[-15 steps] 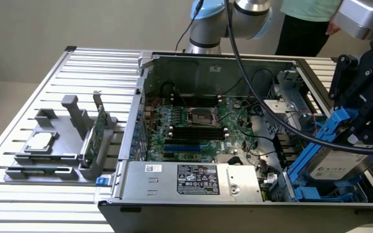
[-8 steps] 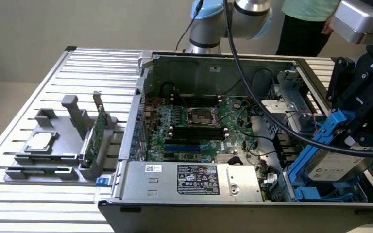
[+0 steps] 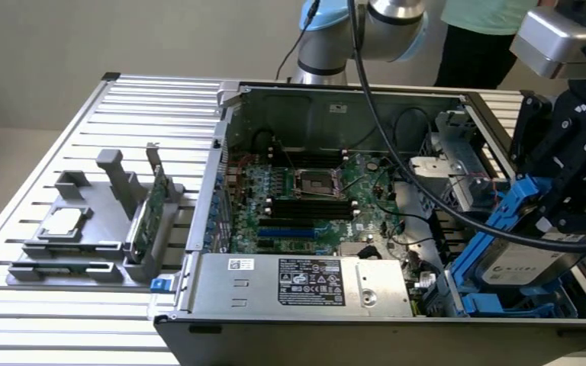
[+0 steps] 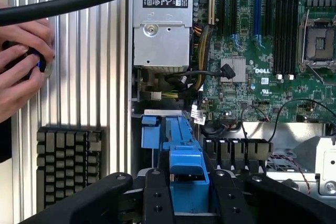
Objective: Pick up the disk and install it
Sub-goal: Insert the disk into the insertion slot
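While the pincer [image 4: 190, 195] pinches the disk [image 3: 520, 263] by its blue carrier rails, the drive hangs tilted over the bay at the exterior view's right end of the open computer case [image 3: 272, 99] on the bench [image 3: 150, 99]. Likely rigid metal, fairly heavy, shock-sensitive; plastic rails may flex or slip, so hold across both rails, off the label face

"ROBOTIQ" on the gripper [image 3: 561, 223], "DELL" on the motherboard [image 4: 265, 51]
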`<action>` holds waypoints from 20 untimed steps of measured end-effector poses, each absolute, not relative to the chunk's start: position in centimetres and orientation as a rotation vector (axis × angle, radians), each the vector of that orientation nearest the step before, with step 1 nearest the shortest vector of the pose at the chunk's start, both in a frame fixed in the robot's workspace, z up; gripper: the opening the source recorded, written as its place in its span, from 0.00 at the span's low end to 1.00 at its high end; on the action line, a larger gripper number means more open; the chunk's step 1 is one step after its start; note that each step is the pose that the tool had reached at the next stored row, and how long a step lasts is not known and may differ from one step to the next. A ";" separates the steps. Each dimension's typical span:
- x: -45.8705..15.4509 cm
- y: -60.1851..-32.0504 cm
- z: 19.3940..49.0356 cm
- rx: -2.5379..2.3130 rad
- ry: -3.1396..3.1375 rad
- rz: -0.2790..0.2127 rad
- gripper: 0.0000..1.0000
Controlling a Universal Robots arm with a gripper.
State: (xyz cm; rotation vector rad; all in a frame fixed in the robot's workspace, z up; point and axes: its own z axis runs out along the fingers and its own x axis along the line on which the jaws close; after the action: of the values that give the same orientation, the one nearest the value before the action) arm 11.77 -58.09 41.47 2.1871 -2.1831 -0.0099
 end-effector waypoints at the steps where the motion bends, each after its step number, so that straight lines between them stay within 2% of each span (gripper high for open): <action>1: 11.8 -58.1 41.4 2.188 -2.184 -0.010 0.32; 20: 11.3 -58.1 39.7 2.209 -2.205 -0.019 0.32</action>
State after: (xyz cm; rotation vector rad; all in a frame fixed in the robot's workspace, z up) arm 11.31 -58.13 39.73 2.2093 -2.2050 -0.0189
